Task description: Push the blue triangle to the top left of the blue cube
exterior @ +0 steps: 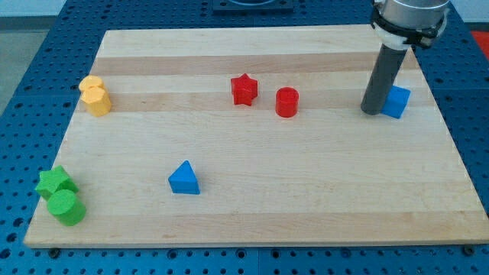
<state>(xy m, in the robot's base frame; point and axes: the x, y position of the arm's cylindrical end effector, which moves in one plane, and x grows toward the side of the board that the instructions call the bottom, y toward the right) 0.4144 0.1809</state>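
One rod and no claw to report on: my tip [371, 111] rests just left of the blue cube [396, 101] at the bench's [306, 214] right, well apart from the blue triangle [184, 179] at bottom left, so nothing looks pushed yet.

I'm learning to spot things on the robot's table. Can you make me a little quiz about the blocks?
1. True or false: my tip is right beside the blue cube.
2. Which block lies nearest the view's bottom edge? A) red star B) green cylinder C) yellow block
3. Fill in: the blue triangle sits toward the view's ____ of the cube.

Key: 1 true; 2 B; 3 left.
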